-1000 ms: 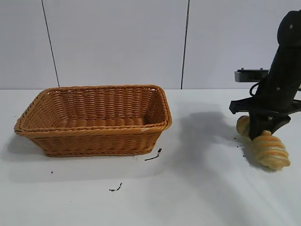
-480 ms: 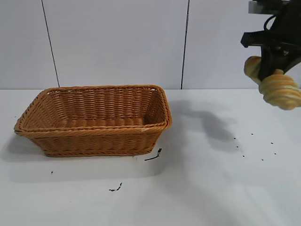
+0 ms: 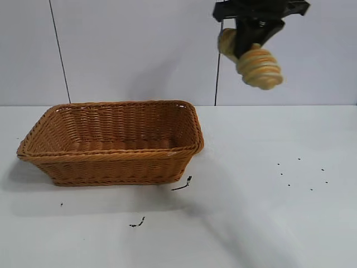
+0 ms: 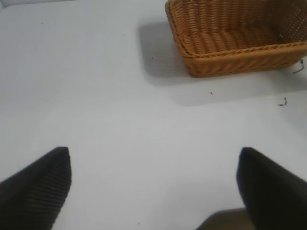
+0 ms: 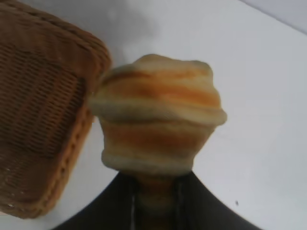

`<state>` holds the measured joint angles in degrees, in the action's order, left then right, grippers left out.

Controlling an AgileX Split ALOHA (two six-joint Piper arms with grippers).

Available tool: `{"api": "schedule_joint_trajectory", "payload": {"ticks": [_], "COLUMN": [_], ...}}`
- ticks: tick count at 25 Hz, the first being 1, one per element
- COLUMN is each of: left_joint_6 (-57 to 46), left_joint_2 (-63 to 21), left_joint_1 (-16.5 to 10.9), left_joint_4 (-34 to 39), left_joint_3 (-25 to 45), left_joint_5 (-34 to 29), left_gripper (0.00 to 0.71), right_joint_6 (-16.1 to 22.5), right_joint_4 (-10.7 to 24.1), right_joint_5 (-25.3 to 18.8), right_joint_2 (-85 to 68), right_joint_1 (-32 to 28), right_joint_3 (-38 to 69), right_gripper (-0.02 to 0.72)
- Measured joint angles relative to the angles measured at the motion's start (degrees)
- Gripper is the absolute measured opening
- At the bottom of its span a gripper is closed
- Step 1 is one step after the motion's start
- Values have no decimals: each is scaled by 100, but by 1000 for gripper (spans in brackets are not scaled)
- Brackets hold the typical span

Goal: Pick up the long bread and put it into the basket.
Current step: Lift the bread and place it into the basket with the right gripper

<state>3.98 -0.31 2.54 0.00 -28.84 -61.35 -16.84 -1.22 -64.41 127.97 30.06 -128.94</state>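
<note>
The long bread (image 3: 254, 62), tan-yellow with orange-brown twisted ridges, hangs high in the air, held near its middle by my right gripper (image 3: 245, 42), which is shut on it. It is up and to the right of the basket (image 3: 111, 162), an orange-brown wicker basket standing on the white table. In the right wrist view the bread (image 5: 158, 115) fills the middle, clamped in the right gripper (image 5: 156, 201), with the basket's rim (image 5: 91, 96) to the left of it. My left gripper (image 4: 153, 184) is open and empty over bare table; the basket (image 4: 235, 52) lies far off from it.
Small dark crumbs lie on the table right of the basket (image 3: 301, 173). Two dark scraps lie in front of the basket (image 3: 183, 184). A grey panelled wall stands behind the table.
My right gripper has lifted the bread off the table at the right, carried it high up, and moved it left towards the basket. The basket has not moved.
</note>
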Motion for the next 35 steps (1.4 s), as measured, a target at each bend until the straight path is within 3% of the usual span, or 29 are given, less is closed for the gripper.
{"api": "schedule_joint_trajectory", "payload": {"ticks": [7,13,17,26,28,32,35], "left_joint_6": [0,0,0,0,0,0,0], "left_joint_2": [0,0,0,0,0,0,0], "left_joint_1": [0,0,0,0,0,0,0], "left_joint_4": [0,0,0,0,0,0,0], "left_joint_3": [0,0,0,0,0,0,0], "left_joint_5": [0,0,0,0,0,0,0], "left_gripper": [696,696,696,696,696,696,696], "right_joint_6": [-2276,-3473,-3706,-3719,-3719,-3719,-3714], "right_joint_4": [-2,-196,-231,-325,-365,-426,-430], "right_joint_5": [1302,1611,1611,1639,1633,1628,1666], "right_joint_2": [474,1007,1402,1632,1632,1632,1632], "right_joint_1": [712,818,818,818,818,818,818], "right_joint_3": [-48,-72,-72,-72,-72,-72,-72], "right_gripper": [115,115,115,130,204,495,609]}}
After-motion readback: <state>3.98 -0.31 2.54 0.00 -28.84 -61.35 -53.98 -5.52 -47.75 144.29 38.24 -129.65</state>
